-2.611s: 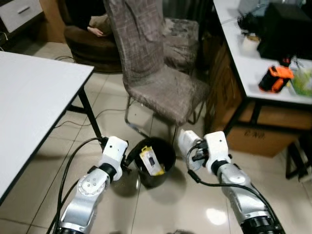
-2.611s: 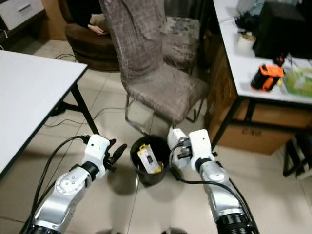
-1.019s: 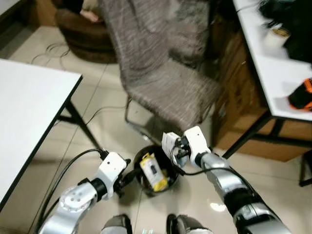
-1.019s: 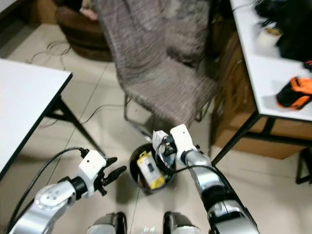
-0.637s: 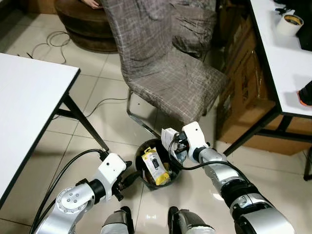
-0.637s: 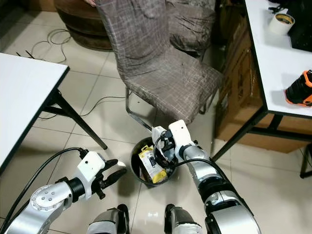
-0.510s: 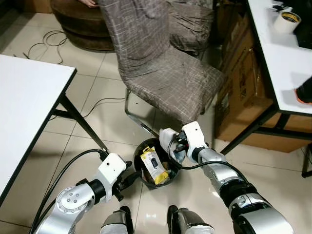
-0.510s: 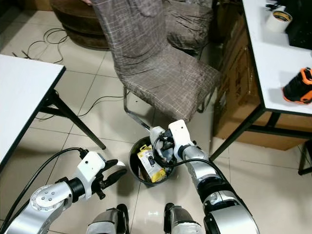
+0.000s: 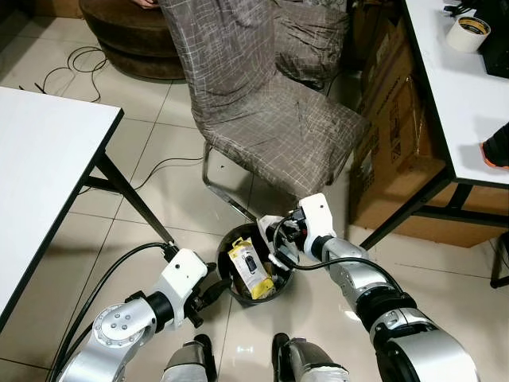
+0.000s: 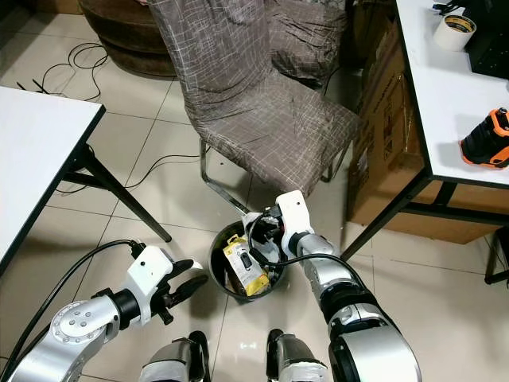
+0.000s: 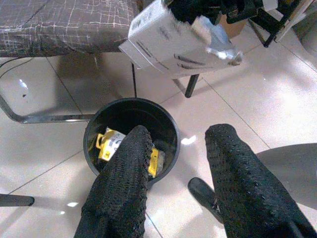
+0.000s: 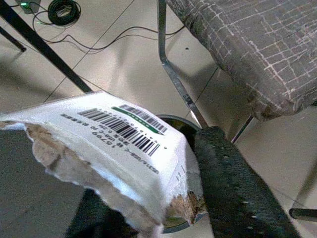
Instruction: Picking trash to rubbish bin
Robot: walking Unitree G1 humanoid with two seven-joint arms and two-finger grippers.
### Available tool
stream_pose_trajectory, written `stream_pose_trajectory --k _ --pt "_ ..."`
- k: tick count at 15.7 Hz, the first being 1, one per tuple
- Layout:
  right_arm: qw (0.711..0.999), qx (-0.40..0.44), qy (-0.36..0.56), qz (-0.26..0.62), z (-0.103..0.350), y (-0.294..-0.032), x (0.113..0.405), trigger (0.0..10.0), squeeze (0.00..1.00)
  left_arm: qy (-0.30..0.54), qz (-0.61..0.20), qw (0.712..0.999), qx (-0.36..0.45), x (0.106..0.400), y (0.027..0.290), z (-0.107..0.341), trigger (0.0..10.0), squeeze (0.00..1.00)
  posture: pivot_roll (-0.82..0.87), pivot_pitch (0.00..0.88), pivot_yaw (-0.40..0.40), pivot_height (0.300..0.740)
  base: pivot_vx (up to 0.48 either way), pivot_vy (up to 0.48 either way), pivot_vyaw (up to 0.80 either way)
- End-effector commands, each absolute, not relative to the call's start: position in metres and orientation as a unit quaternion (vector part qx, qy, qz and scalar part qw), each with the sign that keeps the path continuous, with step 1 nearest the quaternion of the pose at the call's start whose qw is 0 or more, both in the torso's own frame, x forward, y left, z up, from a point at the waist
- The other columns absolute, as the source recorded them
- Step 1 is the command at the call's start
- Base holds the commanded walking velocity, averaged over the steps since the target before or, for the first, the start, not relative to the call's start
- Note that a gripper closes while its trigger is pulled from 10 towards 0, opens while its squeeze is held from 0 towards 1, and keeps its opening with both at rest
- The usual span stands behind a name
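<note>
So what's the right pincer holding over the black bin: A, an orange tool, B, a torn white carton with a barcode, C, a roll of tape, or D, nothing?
B: the right pincer is shut on a torn white carton printed with a barcode, held just above the rim of the black bin, which already holds a yellow package.

The tiled floor [image 9: 95, 231] carries a round black rubbish bin [image 9: 230, 284] with a yellow package [image 9: 248, 270] inside, just in front of a cloth-covered chair [image 9: 270, 131] standing on metal legs. Dark cables [image 9: 60, 68] trail over the tiles near a brown round seat [image 9: 135, 36] at the far side. To the left stands a white bench [image 9: 40, 183] on black legs. To the right another white bench [image 10: 445, 103] carries a tape roll [image 10: 450, 31] at its far end and an orange-and-black tool [image 10: 485, 137] near its right edge, with a cardboard box [image 9: 394, 151] on the floor below it.
</note>
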State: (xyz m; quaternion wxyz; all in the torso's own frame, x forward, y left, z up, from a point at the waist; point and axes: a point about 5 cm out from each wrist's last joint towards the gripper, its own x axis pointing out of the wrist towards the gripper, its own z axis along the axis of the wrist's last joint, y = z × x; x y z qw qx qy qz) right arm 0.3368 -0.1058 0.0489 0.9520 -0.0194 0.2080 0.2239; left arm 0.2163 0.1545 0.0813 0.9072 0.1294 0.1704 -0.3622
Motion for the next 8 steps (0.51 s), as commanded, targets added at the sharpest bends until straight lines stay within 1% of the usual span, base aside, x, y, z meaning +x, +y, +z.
stream_pose_trajectory --k 1,6,8 --pt "0.950 -0.011 0.210 0.231 0.0475 -0.1025 0.3360 10.0 1.00 0.175 -0.363 0.906 0.131 0.2142 0.1543 0.0810 10.0 0.00 0.03 0.260 -0.046 0.740 0.000 0.000 0.00" --pt "0.947 0.000 0.212 0.240 0.0476 -0.0970 0.3358 10.0 1.00 0.173 -0.360 0.907 0.132 0.2159 0.1548 0.0821 10.0 0.00 0.04 0.252 -0.048 0.740 0.000 0.000 0.00" --pt "0.946 0.018 0.214 0.242 0.0467 -0.0946 0.3349 10.0 1.00 0.172 -0.359 0.907 0.135 0.2165 0.1555 0.0827 10.0 0.00 0.04 0.252 -0.047 0.740 0.000 0.000 0.00"
